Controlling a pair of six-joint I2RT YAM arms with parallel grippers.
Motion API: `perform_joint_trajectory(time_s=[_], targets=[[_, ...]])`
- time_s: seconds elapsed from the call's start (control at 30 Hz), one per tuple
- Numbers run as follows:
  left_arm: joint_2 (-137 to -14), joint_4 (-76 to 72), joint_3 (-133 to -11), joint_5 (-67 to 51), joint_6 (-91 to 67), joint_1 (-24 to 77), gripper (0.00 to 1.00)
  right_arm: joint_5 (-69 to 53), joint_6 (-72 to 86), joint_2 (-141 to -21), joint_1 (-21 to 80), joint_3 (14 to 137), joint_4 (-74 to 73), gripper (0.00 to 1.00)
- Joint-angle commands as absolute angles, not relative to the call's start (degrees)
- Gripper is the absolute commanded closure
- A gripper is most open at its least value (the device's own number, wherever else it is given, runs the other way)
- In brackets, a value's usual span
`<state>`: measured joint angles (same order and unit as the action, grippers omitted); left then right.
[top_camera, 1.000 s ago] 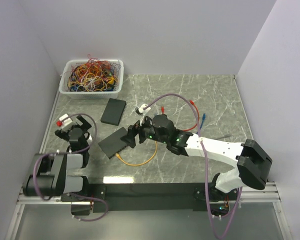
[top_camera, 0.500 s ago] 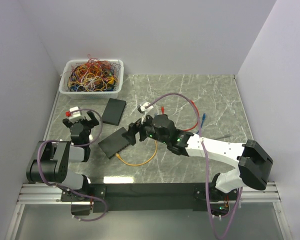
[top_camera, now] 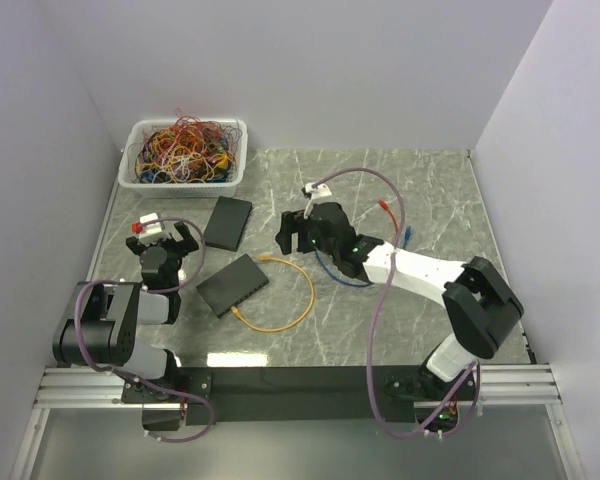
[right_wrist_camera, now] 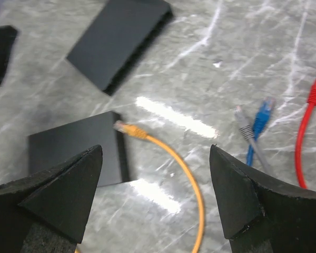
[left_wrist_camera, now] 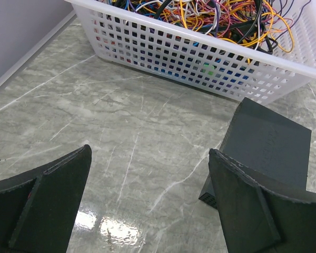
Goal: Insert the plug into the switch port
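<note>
Slippage looks the main risk: the orange plug (right_wrist_camera: 127,128) lies loose on the tabletop (top_camera: 420,190), its tip touching the edge of the switch (right_wrist_camera: 76,150). The right tool (right_wrist_camera: 155,158) hangs above it with fingers spread, holding nothing. An off-centre pinch could flick the plug aside, or catch only the cable (right_wrist_camera: 185,167) and leave the plug twisted for insertion. The switch's port side is barely visible, so the aim may be off. A second dark box (top_camera: 227,221) lies near and could be mistaken for the target. The left tool (top_camera: 161,240), also spread and empty, braces nothing, so the switch might slide under a push.
</note>
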<state>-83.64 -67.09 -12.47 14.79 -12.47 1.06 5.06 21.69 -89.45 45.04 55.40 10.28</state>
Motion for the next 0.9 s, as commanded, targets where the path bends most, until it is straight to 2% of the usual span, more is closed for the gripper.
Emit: perform_joint_trajectory(time_s=[0.0, 0.4, 0.87], targets=[[-83.6, -70.8, -13.6, 13.7, -11.2, 1.1, 0.01, 6.2, 22.1, -92.4, 43.9, 59.9, 8.3, 0.12], [-83.6, -70.8, -13.5, 13.7, -11.2, 1.1, 0.01, 9.6, 20.0, -107.9, 41.8, 71.8, 1.2, 0.14], [-83.7, -70.7, -13.6, 13.7, -11.2, 1.1, 0.01, 11.3, 17.8, -116.2, 39.7, 79.1, -6.4, 0.18]])
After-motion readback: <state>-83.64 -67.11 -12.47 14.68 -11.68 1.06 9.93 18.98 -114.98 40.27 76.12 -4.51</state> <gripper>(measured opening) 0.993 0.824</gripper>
